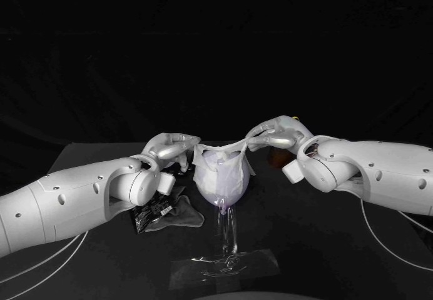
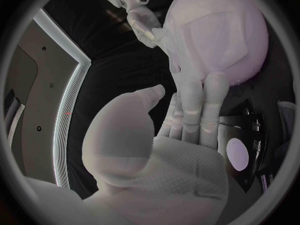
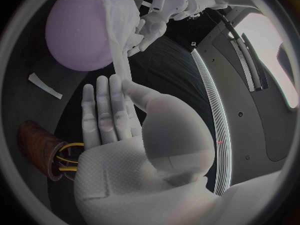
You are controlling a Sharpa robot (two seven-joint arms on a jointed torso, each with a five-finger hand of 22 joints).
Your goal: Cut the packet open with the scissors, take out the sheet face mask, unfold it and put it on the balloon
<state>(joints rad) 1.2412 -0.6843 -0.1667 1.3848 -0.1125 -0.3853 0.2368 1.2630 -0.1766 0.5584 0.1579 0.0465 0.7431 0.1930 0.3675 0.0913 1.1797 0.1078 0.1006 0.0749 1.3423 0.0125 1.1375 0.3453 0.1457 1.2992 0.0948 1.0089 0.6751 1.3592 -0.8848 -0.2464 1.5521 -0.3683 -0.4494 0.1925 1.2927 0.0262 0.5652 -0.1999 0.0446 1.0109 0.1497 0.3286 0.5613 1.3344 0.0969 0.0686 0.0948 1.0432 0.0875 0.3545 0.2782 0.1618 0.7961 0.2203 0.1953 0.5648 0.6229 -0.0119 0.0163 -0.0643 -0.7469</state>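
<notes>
**Left hand** (image 1: 171,150) **and right hand** (image 1: 275,134), raised above the table (image 1: 343,250) on either side of the balloon (image 1: 223,199). The upper edge of the sheet face mask (image 1: 221,165) is pinched at one end by each hand, between thumb and fingers. The fingers lie nearly straight and close together, and the edge is drawn taut between the two hands. The mask is draped over the top and front of the balloon, whose lilac lower part is left uncovered. The balloon is carried upright on a clear stand (image 1: 228,231), the flat base of which rests on the table. The black packet (image 1: 149,212) is seen lying on the table below the left forearm, with a dark grey cloth (image 1: 187,215) just beside it. In the right wrist view the yellow-handled scissors (image 3: 67,157) are shown standing in a brown holder (image 3: 37,142) near the right hand. A narrow white strip (image 3: 45,85) lies on the table between holder and balloon.
</notes>
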